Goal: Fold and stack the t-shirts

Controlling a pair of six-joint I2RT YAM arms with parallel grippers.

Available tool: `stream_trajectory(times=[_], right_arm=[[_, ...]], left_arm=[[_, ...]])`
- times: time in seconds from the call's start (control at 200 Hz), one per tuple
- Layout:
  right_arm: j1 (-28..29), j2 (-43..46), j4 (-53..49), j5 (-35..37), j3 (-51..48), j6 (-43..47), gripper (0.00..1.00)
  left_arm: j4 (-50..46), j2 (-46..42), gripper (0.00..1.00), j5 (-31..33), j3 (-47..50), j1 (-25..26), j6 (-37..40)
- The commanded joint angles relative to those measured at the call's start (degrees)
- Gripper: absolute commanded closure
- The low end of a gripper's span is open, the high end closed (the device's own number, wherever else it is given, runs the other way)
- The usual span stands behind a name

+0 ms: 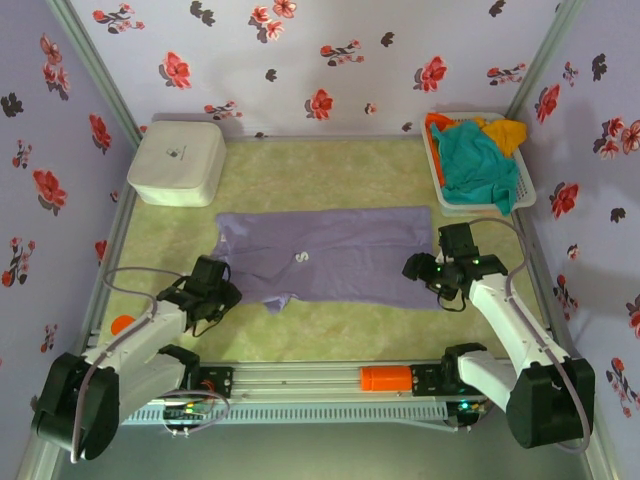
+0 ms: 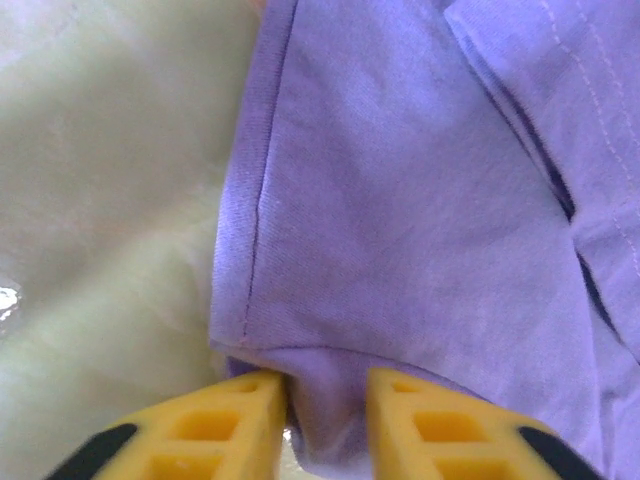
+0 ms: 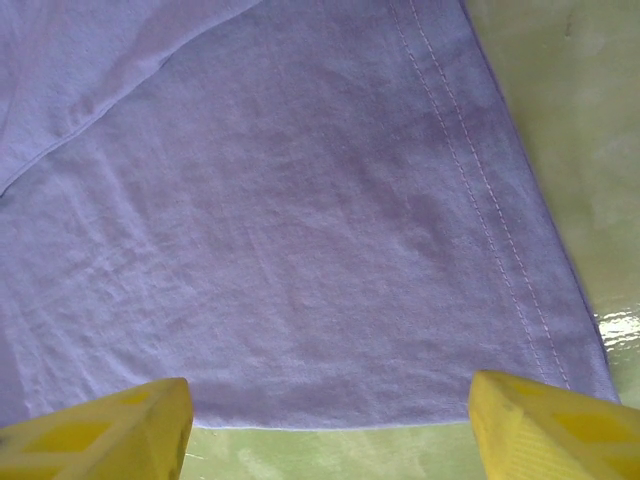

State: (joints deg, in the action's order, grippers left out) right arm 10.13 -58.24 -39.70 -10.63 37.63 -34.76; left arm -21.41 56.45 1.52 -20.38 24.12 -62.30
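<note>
Room: pale lilac walls [image 1: 330,60] printed with red and dark flowers closed in a table [image 1: 330,330] covered in a mottled yellow-green mat.

Far left corner: a white box [image 1: 177,163] with rounded edges sat on the mat, apart from the cloth.

Far right corner: a white basket [image 1: 527,190] held a heap of shirts. The teal t-shirt [image 1: 475,160] lay on top, with the orange t-shirt [image 1: 437,125] and the yellow t-shirt [image 1: 505,132] poking out behind it.

Middle of the table: the lavender t-shirt [image 1: 330,255] lay sideways with its far side folded over, its small white mark [image 1: 303,257] facing up.

Left gripper [image 2: 325,400]: it sat at the shirt's near left corner. Its yellow fingers [image 2: 225,425] were drawn close together, with a bunched bit of the lavender hem between them, not yet pinched.

Right gripper [image 3: 330,410]: it was at the shirt's near right corner, with its fingers [image 3: 110,430] spread wide apart. The near edge of the cloth and its stitched side hem lay between them. From where I stood I couldn't tell whether the tips touched the cloth.
</note>
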Motion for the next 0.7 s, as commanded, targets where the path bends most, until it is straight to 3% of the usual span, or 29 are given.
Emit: stream_trajectory(times=[0.0, 0.115, 0.395, 0.695], right_arm=[[0.2, -0.9, 1.9, 1.1, 0.7, -1.1, 0.27], [0.2, -1.9, 2.2, 1.2, 1.5, -0.9, 0.27], [0.0, -2.7, 2.4, 1.6, 2.3, -0.7, 0.27], [-0.2, -2.6, 2.8, 1.2, 2.1, -0.8, 0.28]], left_arm=[[-3.5, 0.5, 0.85, 0.5, -1.3, 0.3, 1.0], [-7.4, -0.3, 1.0, 0.4, -4.3, 0.4, 2.0], [-13.1, 1.2, 1.0, -0.2, -15.4, 0.7, 4.4], [-11.0, 13.7, 1.0, -1.0, -27.5, 2.6, 8.2]])
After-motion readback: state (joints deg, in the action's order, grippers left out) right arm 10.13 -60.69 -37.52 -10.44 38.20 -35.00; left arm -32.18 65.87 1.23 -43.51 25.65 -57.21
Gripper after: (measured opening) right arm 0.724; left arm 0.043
